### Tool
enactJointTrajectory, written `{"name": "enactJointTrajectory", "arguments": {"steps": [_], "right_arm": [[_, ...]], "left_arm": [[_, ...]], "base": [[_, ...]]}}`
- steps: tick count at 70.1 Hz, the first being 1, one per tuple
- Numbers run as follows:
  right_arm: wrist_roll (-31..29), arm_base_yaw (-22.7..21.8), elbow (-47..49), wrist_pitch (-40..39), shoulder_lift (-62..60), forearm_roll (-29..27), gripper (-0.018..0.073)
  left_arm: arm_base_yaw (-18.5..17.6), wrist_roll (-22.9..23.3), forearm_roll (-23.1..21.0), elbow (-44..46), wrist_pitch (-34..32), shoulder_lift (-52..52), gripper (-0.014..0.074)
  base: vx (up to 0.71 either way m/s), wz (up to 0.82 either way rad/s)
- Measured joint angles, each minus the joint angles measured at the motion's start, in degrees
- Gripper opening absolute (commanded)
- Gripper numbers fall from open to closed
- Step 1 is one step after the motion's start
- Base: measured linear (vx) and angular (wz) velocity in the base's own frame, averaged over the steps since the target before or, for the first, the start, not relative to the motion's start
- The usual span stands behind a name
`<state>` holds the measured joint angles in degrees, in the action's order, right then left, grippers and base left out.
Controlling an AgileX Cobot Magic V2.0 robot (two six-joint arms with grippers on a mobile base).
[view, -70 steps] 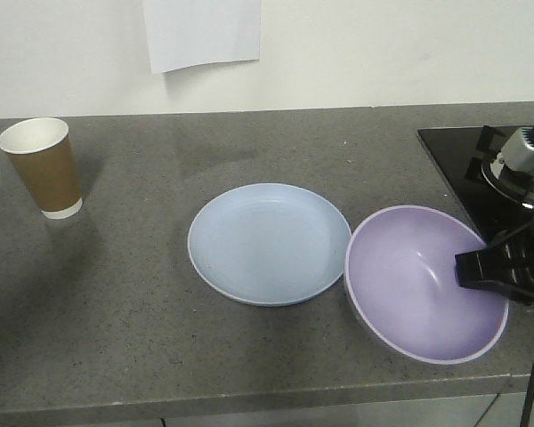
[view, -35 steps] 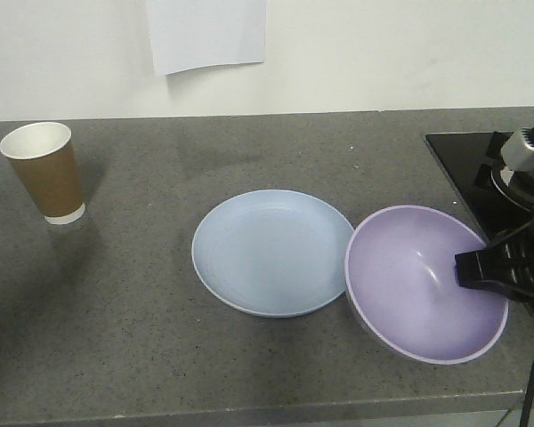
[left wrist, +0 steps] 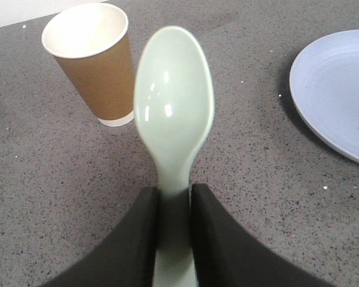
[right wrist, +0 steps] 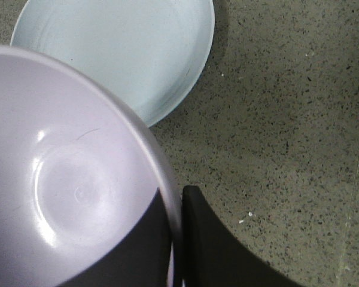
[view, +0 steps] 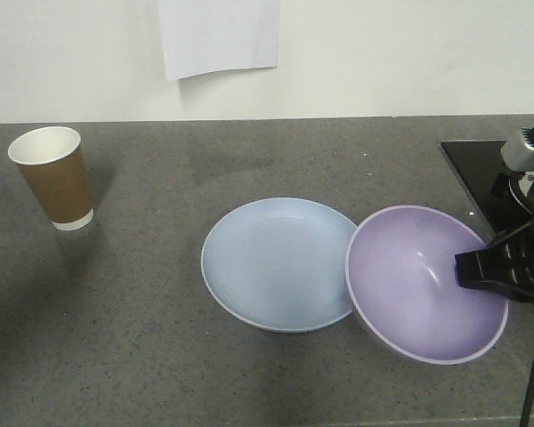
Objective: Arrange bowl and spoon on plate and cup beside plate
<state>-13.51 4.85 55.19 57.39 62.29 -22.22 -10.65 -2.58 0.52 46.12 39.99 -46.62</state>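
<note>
The lavender bowl [view: 423, 283] was tilted, its right rim pinched between the jaws of the right gripper [right wrist: 178, 239] and its left edge overlapping the pale blue plate [view: 280, 264], which lay flat on the grey speckled counter [view: 142, 311]. Over to the left, the left gripper [left wrist: 173, 209] had its jaws clamped on the handle of the mint-green spoon [left wrist: 173, 113], close by the upright plain brown paper cup [view: 53, 178], well apart from the plate.
</note>
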Motion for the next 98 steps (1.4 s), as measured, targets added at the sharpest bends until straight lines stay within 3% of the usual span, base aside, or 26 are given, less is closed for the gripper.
{"name": "enactJointTrajectory", "arguments": {"steps": [98], "right_arm": [[0.0,0.0,0.0,0.0,0.0,0.0,-0.0003]], "left_arm": [[0.0,0.0,0.0,0.0,0.0,0.0,0.0125]], "base": [[0.04,0.01]]}}
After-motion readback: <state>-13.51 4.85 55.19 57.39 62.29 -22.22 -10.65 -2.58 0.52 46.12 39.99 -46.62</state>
